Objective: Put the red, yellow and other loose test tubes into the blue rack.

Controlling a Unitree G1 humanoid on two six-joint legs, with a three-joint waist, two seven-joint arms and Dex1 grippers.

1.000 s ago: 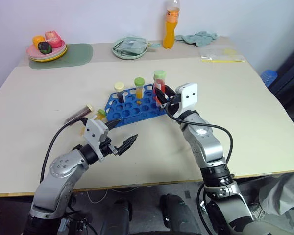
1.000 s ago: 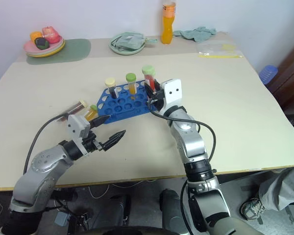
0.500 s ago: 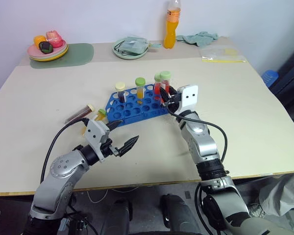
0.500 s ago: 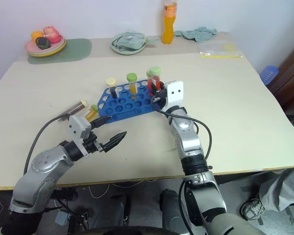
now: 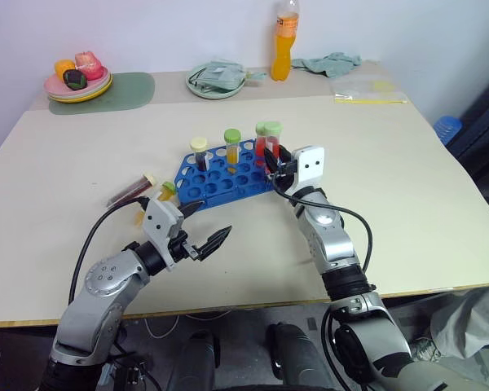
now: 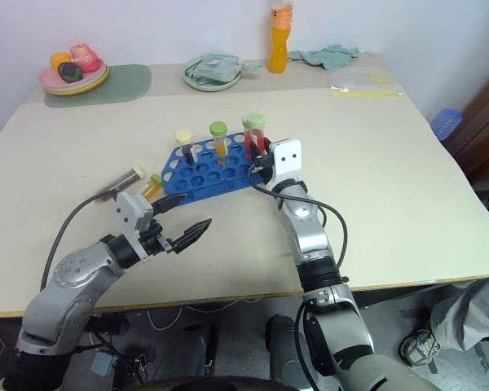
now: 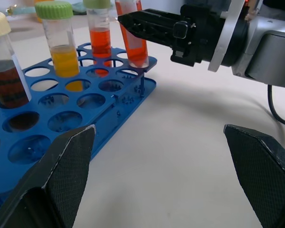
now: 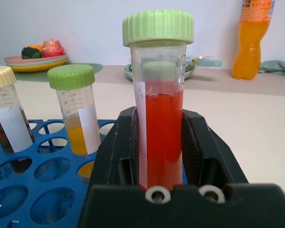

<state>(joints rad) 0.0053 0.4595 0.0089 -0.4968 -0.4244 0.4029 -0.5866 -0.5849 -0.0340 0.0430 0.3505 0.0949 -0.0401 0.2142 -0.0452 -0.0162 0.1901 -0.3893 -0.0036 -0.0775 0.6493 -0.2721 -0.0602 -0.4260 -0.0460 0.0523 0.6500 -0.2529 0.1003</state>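
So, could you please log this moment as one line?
right pincer: around red tube just above blue rack | left pincer: open | two loose tubes outside

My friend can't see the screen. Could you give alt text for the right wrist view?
A red tube with a green cap stands upright at the blue rack, held between the two black fingers of the right gripper. Behind it a yellow tube and a dark tube stand in the rack; an orange bottle sits far back.
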